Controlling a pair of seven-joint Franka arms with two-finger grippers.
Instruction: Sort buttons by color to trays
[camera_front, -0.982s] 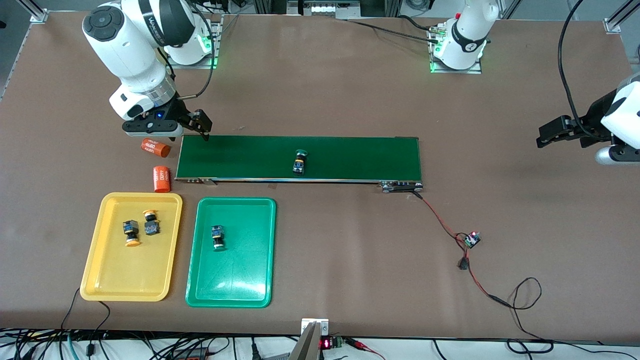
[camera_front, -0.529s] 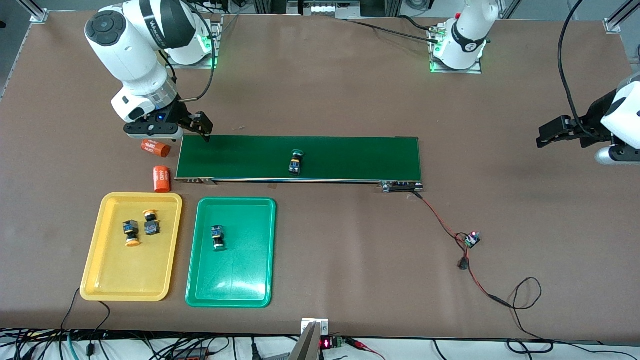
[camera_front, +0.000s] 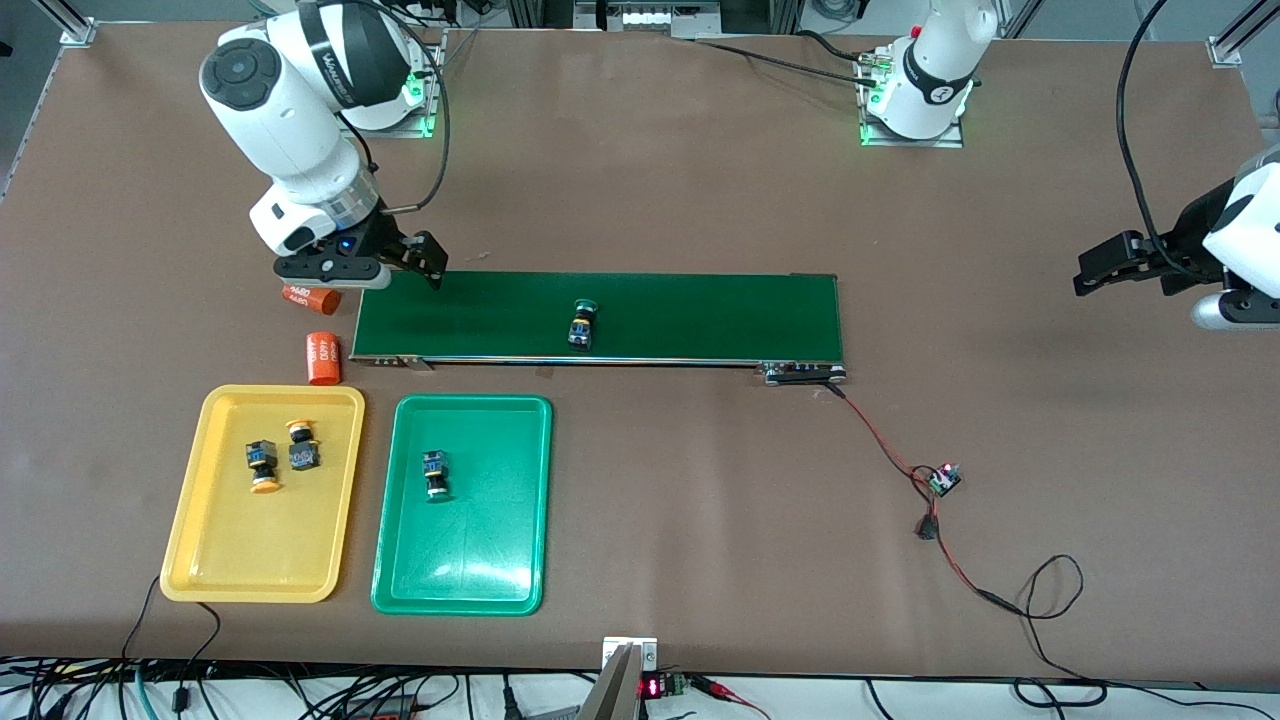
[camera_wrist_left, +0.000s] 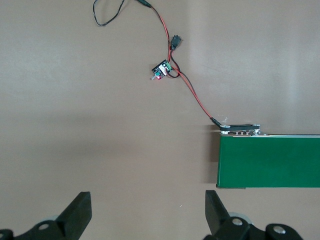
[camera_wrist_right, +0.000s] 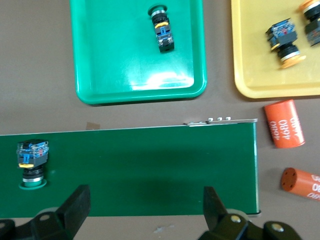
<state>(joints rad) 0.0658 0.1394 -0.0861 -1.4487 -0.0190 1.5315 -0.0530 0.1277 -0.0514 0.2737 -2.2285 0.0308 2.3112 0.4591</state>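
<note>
Green button (camera_front: 581, 325) on conveyor belt (camera_front: 700, 318) — right end effector (camera_front: 405, 262) open, empty

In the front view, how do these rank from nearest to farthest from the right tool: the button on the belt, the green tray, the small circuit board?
From the right tool, open over the belt's end:
1. Button on the belt, mid-belt.
2. Green tray, nearer the camera, beside the yellow tray.
3. Circuit board, past the belt's end toward the left arm.
</note>
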